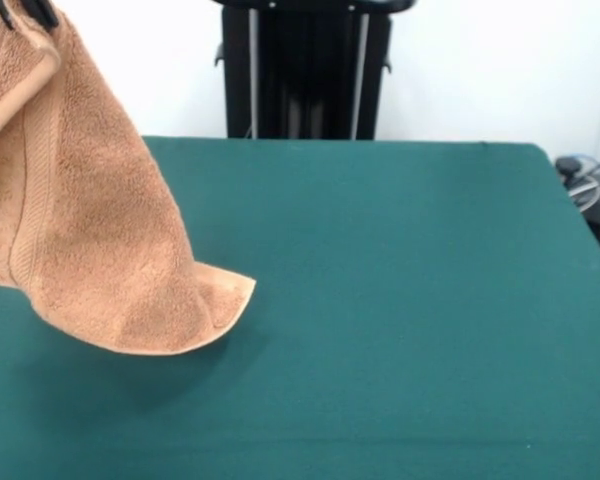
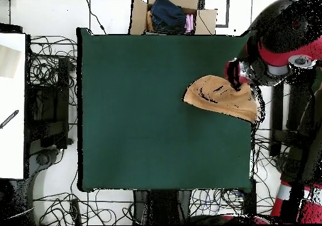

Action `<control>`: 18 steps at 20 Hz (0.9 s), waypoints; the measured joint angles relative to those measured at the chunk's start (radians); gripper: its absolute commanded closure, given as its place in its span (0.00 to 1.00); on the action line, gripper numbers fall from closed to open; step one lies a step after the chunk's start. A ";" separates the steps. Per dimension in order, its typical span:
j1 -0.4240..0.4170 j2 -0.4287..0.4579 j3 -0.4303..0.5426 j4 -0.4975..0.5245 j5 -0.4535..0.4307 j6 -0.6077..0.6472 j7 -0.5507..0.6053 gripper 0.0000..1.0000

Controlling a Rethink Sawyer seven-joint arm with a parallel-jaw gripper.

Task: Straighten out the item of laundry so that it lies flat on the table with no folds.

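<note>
Towel [image 1: 90, 210] hangs in the air over the table [image 1: 400, 300], and that sets the score: the straightening is hardly begun. In the front view, starting from the table's near edge, the green cloth lies bare. Further in, toward the side edge, the towel's lowest corner curls out just above the surface; whether it brushes the cloth I cannot tell. Above that corner the fabric rises in a draped, folded cone, a woven band running down one flank and a small white label at the outer edge. At the top, over the table's nearer half, the gripper [image 1: 25, 12] pinches the peak of the cloth, its dark tips pressed together on the terry. The overhead view agrees: the towel [image 2: 220, 97] bunches beside the right edge of the table [image 2: 157, 154], under the red arm's gripper [image 2: 236, 75]. Nothing lies flat yet. I judge that what remains is lowering, spreading and smoothing every fold.
</note>
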 measured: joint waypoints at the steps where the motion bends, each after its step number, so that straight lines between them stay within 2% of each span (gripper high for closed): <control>1: 0.003 -0.011 0.000 0.011 0.000 -0.004 0.000 1.00; 18: 0.027 -0.080 -0.002 0.126 0.001 -0.105 0.000 1.00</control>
